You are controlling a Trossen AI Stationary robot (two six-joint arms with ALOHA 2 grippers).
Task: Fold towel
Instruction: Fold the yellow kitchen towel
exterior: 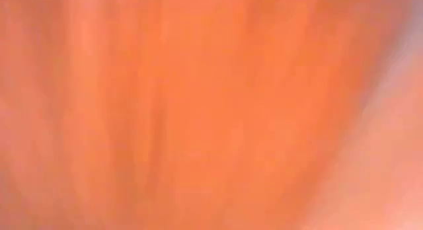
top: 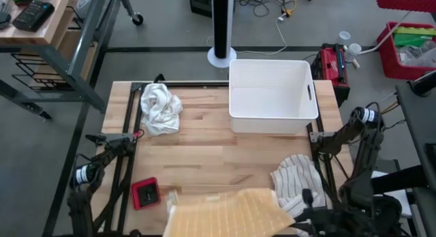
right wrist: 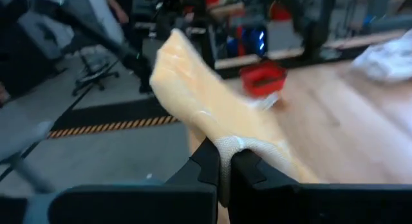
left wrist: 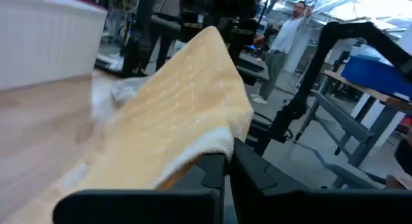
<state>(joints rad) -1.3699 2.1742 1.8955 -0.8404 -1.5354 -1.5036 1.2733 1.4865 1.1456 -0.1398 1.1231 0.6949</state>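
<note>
arms (top: 354, 138): dark, jointed | wrist ends: silver caps | jaws: black, angular, matte

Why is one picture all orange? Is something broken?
Probably not broken. The yellow towel hangs at the table's near edge, pinched by the left gripper and right gripper, and seems to cover the low camera. The striped towel and white towel lie crumpled.
</note>
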